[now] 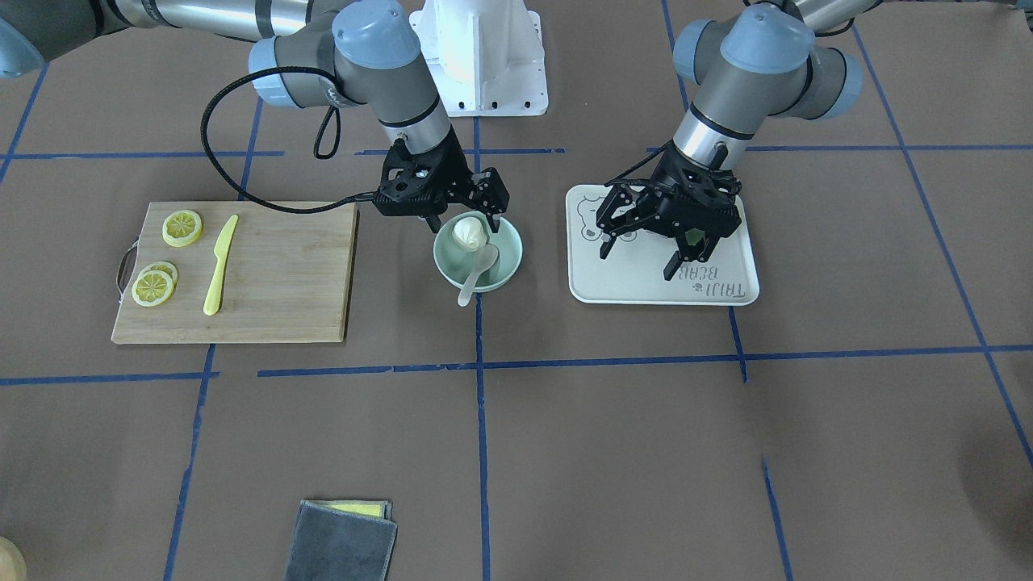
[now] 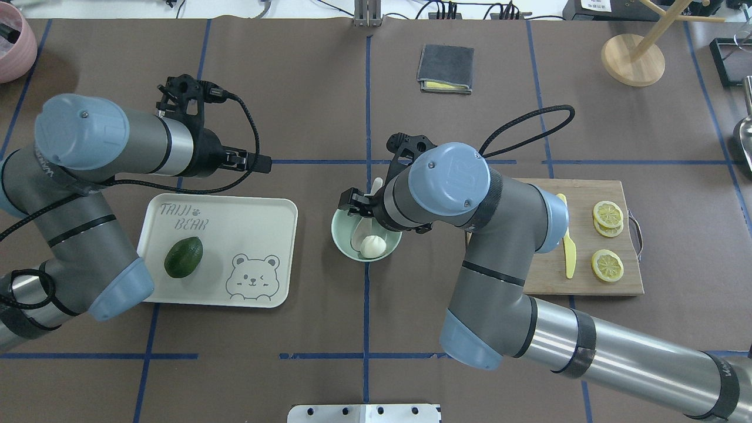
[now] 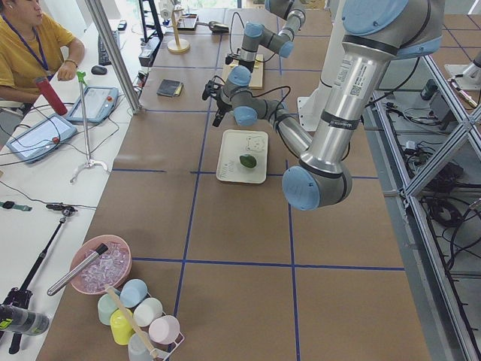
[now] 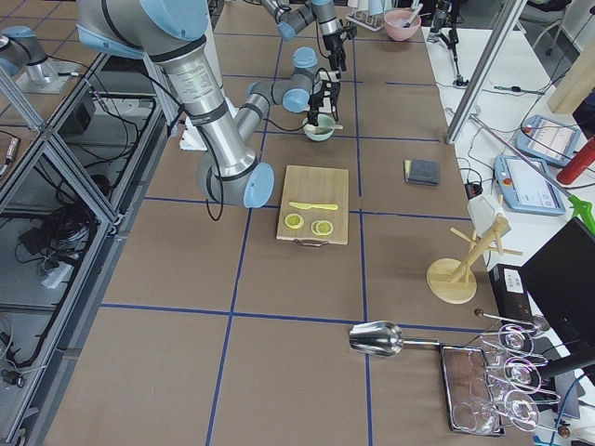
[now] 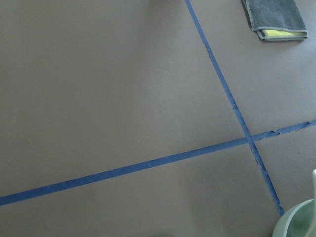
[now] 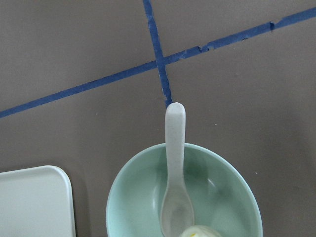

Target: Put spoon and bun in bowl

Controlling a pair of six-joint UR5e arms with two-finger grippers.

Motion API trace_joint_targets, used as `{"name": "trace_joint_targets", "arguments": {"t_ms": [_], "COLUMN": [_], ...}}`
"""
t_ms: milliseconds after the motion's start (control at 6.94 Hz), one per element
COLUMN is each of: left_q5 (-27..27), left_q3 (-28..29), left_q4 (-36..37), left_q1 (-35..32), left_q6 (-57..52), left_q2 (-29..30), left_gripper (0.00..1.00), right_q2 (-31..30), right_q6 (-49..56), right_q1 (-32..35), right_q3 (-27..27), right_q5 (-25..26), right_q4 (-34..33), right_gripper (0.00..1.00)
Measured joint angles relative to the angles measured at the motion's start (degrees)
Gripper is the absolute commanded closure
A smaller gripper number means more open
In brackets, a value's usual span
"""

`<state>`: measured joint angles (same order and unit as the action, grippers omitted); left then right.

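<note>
The pale mint-green bowl (image 1: 505,260) stands on the table between the cutting board and the tray. The cream-white bun (image 1: 470,234) lies inside it, and so does the off-white spoon (image 1: 478,270), whose handle sticks out over the rim. My right gripper (image 1: 464,219) hangs just above the bowl, open and empty, with its fingers higher than the bun and off to one side of it. The right wrist view shows the bowl (image 6: 123,197), the spoon (image 6: 175,168) and the top of the bun (image 6: 202,232). My left gripper (image 1: 637,260) is open and empty above the table just past the white tray's edge.
A dark green avocado (image 2: 183,257) lies on the bear-print tray (image 2: 247,223). A wooden cutting board (image 1: 282,274) holds a yellow knife (image 1: 219,262) and lemon slices (image 1: 181,227). A folded grey cloth (image 1: 343,541) lies near the operators' edge.
</note>
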<state>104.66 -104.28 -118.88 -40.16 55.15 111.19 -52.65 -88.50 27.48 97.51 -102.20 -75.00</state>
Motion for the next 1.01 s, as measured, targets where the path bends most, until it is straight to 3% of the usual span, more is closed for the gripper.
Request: {"name": "trace_joint_targets", "arguments": {"t_ms": [288, 432, 1008], "left_q5": [0.3, 0.6, 17.8], "left_q3": [-1.5, -1.8, 0.8], "left_q4": [-0.3, -0.5, -0.4], "left_q1": [-1.9, -3.9, -21.5], "left_q6": [-5.4, -10.4, -38.5], "left_q2": [-4.7, -7.5, -17.7], "left_gripper": [0.01, 0.01, 0.01], "right_q2": [-6.2, -11.7, -34.0], "right_q6": [3.1, 10.0, 51.3], "right_q1": [4.8, 10.5, 36.4], "right_q3": [3.1, 5.0, 7.2], "right_q5": [-3.9, -9.8, -26.9], "right_q4": [-0.2, -0.4, -0.9], "right_gripper": [0.00, 0.00, 0.00]}}
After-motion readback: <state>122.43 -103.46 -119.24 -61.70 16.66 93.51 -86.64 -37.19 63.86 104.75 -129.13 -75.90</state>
